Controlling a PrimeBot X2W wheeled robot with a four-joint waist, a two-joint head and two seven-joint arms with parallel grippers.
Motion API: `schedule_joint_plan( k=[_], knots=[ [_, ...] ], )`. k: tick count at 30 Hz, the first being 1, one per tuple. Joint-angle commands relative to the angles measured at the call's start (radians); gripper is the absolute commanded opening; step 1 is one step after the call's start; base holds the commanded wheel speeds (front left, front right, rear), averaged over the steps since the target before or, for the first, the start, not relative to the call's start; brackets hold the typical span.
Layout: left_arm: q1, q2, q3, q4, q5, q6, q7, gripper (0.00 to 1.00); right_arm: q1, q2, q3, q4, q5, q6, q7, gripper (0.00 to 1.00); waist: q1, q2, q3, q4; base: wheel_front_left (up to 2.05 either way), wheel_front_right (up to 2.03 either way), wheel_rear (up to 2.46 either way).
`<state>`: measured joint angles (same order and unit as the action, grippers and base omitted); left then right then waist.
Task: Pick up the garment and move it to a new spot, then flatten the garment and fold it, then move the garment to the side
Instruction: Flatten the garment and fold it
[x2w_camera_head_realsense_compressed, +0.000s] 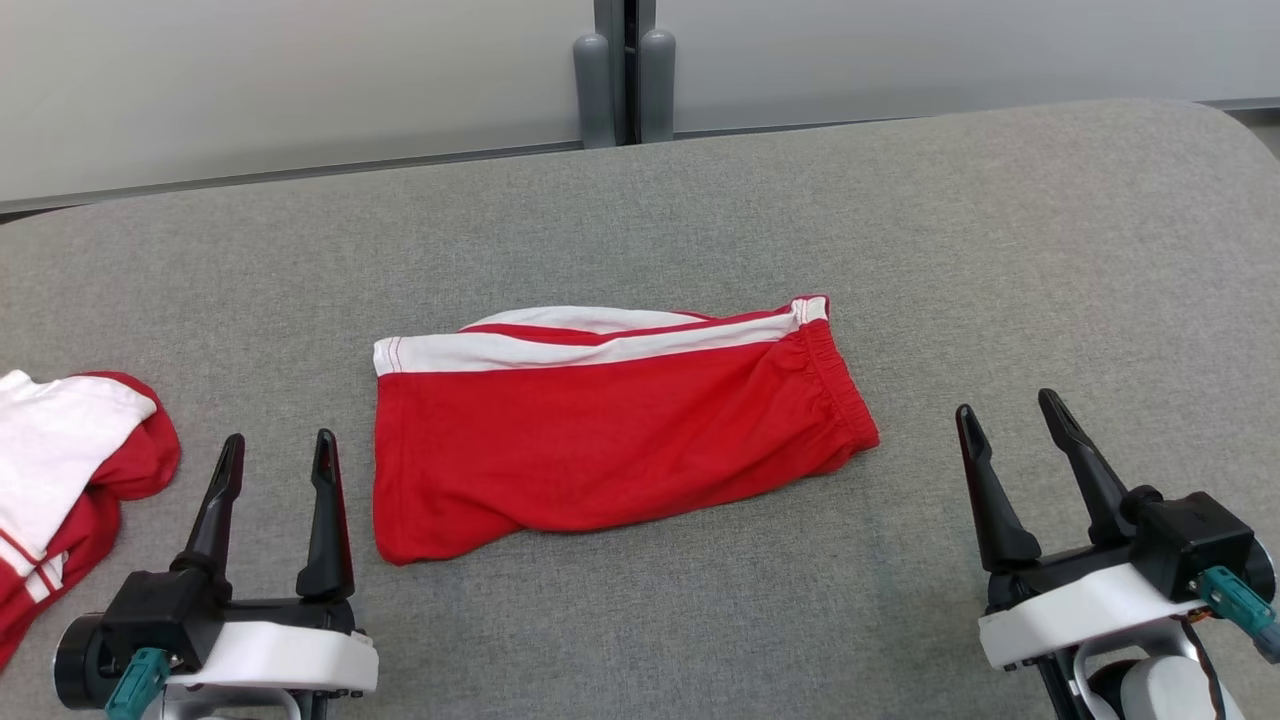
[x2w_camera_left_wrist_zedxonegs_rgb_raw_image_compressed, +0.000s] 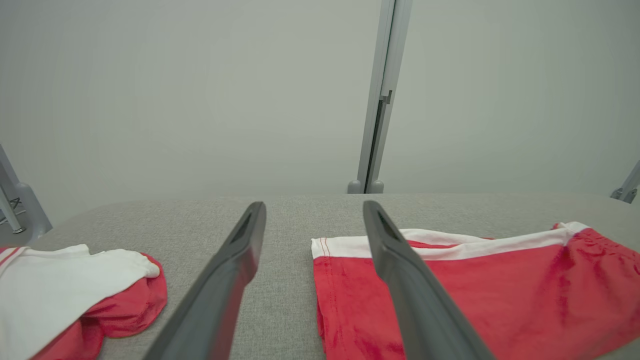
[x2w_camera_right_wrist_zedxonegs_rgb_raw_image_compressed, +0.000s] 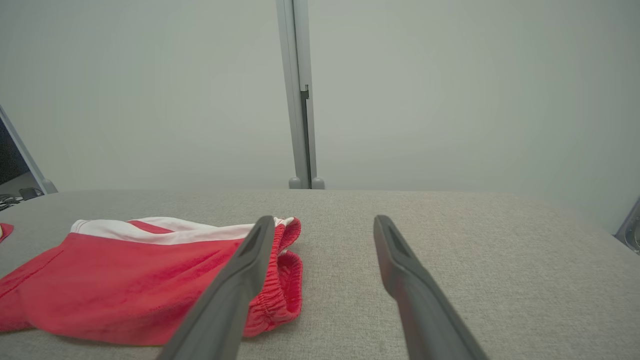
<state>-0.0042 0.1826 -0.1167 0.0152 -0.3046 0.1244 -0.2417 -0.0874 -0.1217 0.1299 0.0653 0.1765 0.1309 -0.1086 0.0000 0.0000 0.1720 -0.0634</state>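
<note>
**Folded red shorts between two open grippers**

The shorts lie flat near the middle of the grey table. They are folded into a rough rectangle, with the white side stripe along the far edge and the gathered waistband at the robot's right end. The left gripper is held just beside the hem end, on the near left. Its two fingers are spread wide with nothing between them, and they are apart from the cloth. The right gripper is held near the waistband end, on the near right. It too is spread wide and empty, with a strip of bare table between it and the shorts.

A second garment, red and white and crumpled, lies at the table's left edge, well apart from the shorts, and the head view's frame cuts it off. Beyond the table, a grey post divides a pale wall.

In the left wrist view, one finger crosses the hem end of the shorts. In the right wrist view, one finger crosses the waistband. The lower layer of the fold is mostly covered. Whether either gripper's base rests on the table cannot be told.
</note>
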Motion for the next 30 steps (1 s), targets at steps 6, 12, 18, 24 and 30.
schedule_joint_plan(
  k=[6, 12, 18, 24, 30],
  knots=[
    [0.018, 0.012, 0.002, -0.021, 0.002, 0.015, 0.012, 1.0, 0.003, -0.005, 0.002, -0.003, 0.013, 0.0, 0.007, 1.0, 0.0, 0.0, -0.003, -0.003, 0.0, 0.0, 0.0],
    [0.01, 0.016, -0.005, -0.029, -0.001, 0.015, 0.025, 1.0, -0.006, -0.008, 0.003, 0.003, 0.015, 0.0, 0.007, 1.0, 0.0, 0.0, 0.0, 0.001, 0.0, 0.0, 0.0],
    [-0.025, 0.016, -0.02, -0.019, 0.0, 0.003, 0.023, 1.0, -0.036, -0.018, 0.013, 0.029, 0.021, 0.0, 0.018, 1.0, 0.0, 0.0, 0.026, 0.022, 0.0, 0.0, 0.0],
    [-0.087, 0.002, -0.049, -0.017, 0.008, -0.009, 0.013, 1.0, -0.135, -0.031, 0.069, 0.106, 0.029, 0.0, 0.048, 1.0, 0.0, 0.0, 0.096, 0.061, 0.0, 0.0, 0.0],
    [-0.149, -0.027, -0.083, 0.024, 0.011, -0.03, -0.002, 1.0, -0.244, -0.022, 0.103, 0.275, 0.049, 0.0, 0.062, 1.0, 0.0, 0.0, 0.158, 0.098, 0.0, 0.0, 0.0]
  ],
)
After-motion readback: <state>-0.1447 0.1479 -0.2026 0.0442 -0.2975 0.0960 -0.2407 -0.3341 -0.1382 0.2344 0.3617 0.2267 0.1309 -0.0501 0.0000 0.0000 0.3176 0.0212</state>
